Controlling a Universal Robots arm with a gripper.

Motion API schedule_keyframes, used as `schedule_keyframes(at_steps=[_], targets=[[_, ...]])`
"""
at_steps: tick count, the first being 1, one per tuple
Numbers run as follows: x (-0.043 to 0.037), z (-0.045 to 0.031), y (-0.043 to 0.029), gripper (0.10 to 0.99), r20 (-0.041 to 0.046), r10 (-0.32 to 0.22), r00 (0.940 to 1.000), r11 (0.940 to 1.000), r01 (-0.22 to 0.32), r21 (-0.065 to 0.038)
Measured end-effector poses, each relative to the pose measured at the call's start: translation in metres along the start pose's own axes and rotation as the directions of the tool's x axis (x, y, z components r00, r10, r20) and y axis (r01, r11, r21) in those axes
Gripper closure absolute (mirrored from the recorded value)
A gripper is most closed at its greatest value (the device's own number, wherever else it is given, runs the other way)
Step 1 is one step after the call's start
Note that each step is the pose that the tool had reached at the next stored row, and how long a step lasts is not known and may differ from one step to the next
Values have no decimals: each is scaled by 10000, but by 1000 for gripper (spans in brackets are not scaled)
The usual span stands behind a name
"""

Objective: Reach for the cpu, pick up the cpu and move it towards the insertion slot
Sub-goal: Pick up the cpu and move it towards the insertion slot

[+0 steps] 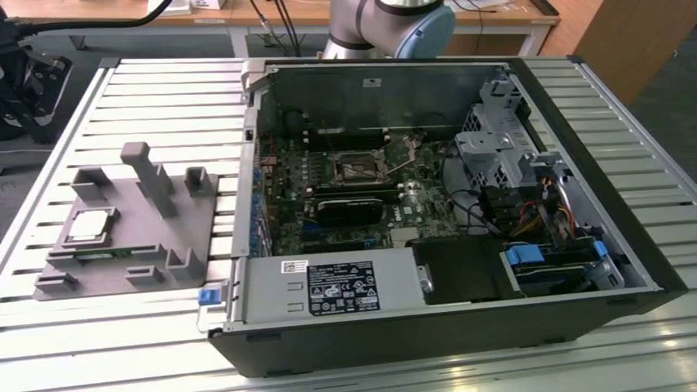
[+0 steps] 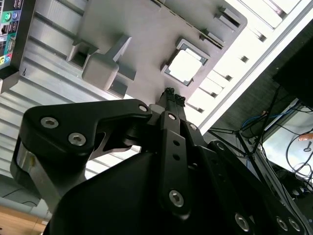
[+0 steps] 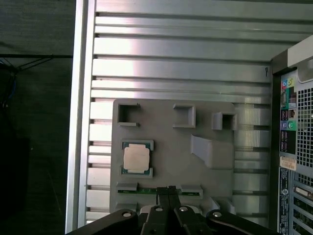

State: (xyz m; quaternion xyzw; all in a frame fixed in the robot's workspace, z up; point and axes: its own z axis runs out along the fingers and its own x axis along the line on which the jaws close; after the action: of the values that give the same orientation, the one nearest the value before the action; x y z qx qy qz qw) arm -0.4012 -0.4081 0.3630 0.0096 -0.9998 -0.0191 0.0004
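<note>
The cpu lies flat in a recess of the grey plastic fixture at the exterior view's left, its silvery top facing up. In both wrist views I see it again, cpu and cpu, with nothing touching it. My gripper hangs high above the fixture's edge, short of the chip, its black fingertips pressed together and holding nothing; it shows as gripper in the second wrist view. The insertion slot sits on the green board inside the open computer case.
A thin green circuit strip lies in the fixture beside the chip. Grey posts rise from the fixture. The slatted metal table carries everything. The arm's base stands behind the case. A black block sits below the socket.
</note>
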Motion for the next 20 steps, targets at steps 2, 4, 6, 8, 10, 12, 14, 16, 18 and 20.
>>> schedule_keyframes(at_steps=[2,4,6,8,10,12,14,16,18,20], targets=[[3,4,0,980,-3,0,10000,10000,0,1],[5,8,0,980,-3,0,10000,10000,0,1],[7,12,0,980,-3,0,10000,10000,0,1],[9,16,-1,980,-3,0,10000,10000,0,1],[10,20,-1,980,-3,0,10000,10000,0,1],[12,25,-1,980,-4,0,10000,10000,0,0],[14,29,-1,980,-5,0,10000,10000,0,1],[15,34,-1,980,-6,1,10000,10000,-1,1],[17,38,-1,980,-6,0,10000,10000,0,1],[20,44,-1,980,-7,1,10000,10000,-1,0]])
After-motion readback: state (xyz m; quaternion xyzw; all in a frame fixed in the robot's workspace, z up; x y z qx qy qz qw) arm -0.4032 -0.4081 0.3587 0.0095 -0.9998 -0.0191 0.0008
